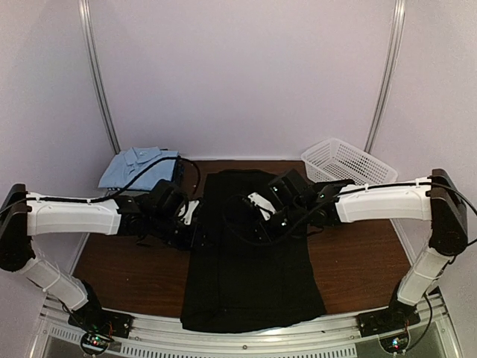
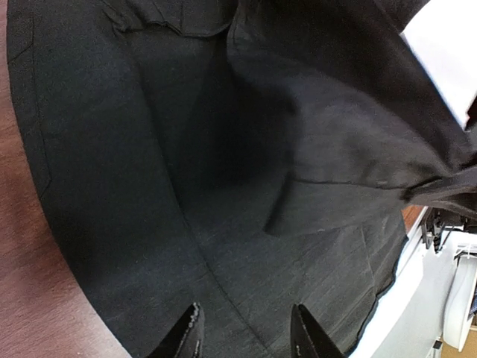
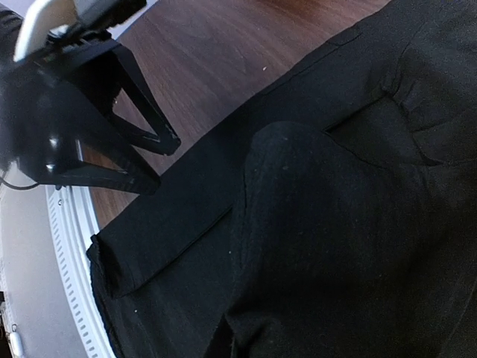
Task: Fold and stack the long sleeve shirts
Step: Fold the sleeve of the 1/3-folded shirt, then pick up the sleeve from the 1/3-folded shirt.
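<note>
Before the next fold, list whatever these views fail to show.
- Right claw: in the right wrist view its tips are buried under raised black shirt fabric; in the top view they are lost against it.
- Left claw: only its tips show in the left wrist view; the top view blurs it into dark cloth.
- Dark item beside the light blue shirt: too small in the top view, and crossed by a cable.

Even, diffuse light from above; soft shadows on the table (image 1: 134, 268); black shirt (image 1: 250, 253) underexposed, folds barely legible. Left wrist view clipped white at upper right; right wrist view blurred upper left
</note>
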